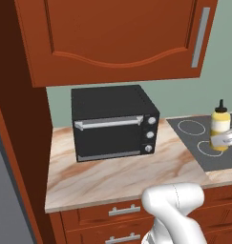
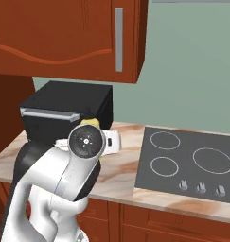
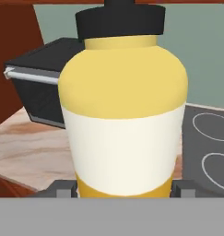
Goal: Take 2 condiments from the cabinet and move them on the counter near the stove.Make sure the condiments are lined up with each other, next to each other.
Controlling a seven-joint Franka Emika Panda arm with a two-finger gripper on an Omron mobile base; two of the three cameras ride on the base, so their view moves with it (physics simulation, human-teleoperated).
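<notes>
A: Where is the yellow squeeze bottle (image 3: 124, 110)?

B: In the hand view it stands close up between the two dark fingertips, one (image 3: 62, 190) on each side of its base. The hand (image 3: 124, 191) is closed around the bottle's lower body, grasping it.

A: Which way does the bottle point?

B: Its long axis is upright. The black cap and nozzle are at the top, the yellow base at the bottom, with a white label band around the middle.

A: What does the left base view add?

B: There the bottle (image 1: 220, 126) appears over the near left part of the stove (image 1: 203, 143), a flat dark cooktop with white ring markings set in the right end of the surface (image 1: 112, 176). The hand (image 1: 224, 140) grips it low down. Whether the bottle's base touches the cooktop, I cannot tell.

A: And the right base view?

B: The white arm blocks most of it. Just a sliver of the bottle's yellow top (image 2: 89, 122) peeks above the arm's round joint. This view shows the stove (image 2: 190, 163) more fully, with small knobs along its front edge.

A: What else is there?

B: A black toaster oven (image 1: 113, 123) sits at the back of the marbled surface, its door shut. Above it hangs the cabinet (image 1: 117, 38), reddish-brown with a vertical silver handle. Its door hides whatever is inside.
</notes>
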